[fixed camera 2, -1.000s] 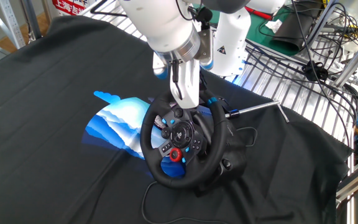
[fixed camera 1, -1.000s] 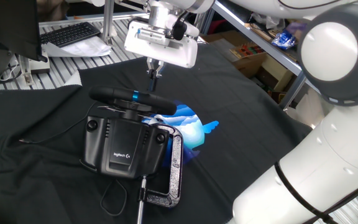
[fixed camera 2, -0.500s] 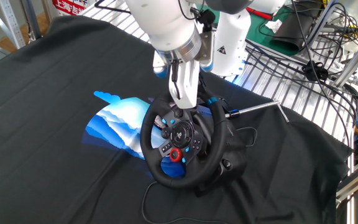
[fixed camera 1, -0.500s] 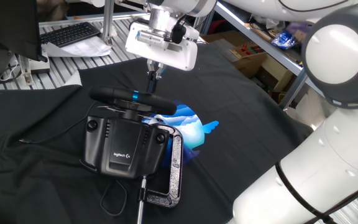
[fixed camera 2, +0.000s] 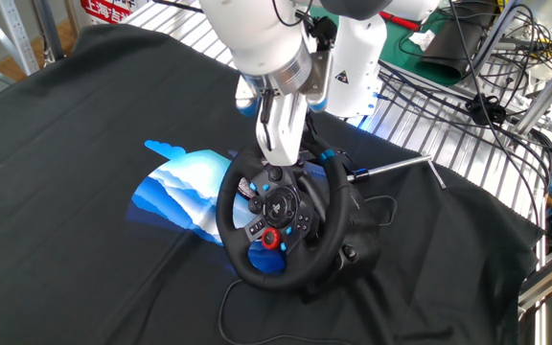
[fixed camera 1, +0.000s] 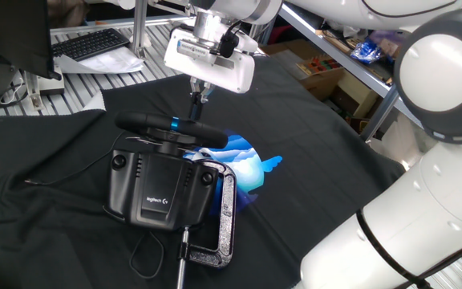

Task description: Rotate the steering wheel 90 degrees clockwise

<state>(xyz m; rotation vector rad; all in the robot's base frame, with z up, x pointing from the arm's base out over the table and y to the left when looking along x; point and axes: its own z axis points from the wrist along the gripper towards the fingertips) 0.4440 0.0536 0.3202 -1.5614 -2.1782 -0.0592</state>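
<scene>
**Gripper hangs over the wheel's far rim**

The steering wheel (fixed camera 2: 281, 216) sits near the middle of the table, mounted on its black Logitech base (fixed camera 1: 163, 189). In one fixed view the rim shows only edge-on (fixed camera 1: 171, 124), as a dark bar with a small light-blue stripe at its centre; in the other fixed view the full face is visible, with a red button low on the hub. A metal C-clamp (fixed camera 1: 223, 221) stands just right of the base in the edge-on view.

The gripper (fixed camera 1: 198, 95) hangs above the far part of the rim. Its fingers (fixed camera 2: 278, 144) point down and look close together, but whether they touch the wheel or grip anything cannot be told: in the face-on view the finger body hides the tips and the top of the rim, and in the edge-on view the tips are small and dark against the cloth.

A black cloth (fixed camera 2: 84, 125) covers the table, with a blue-and-white printed patch (fixed camera 2: 180, 192) lying left of the wheel in the face-on view. A thin cable (fixed camera 1: 147, 257) loops on the cloth near the base. Beyond the cloth are a slatted metal bench, a keyboard (fixed camera 1: 91, 44) at the far left and cluttered shelving.

Against the picture from a second ago, the gripper has lowered slightly; the wheel keeps the same orientation.
</scene>
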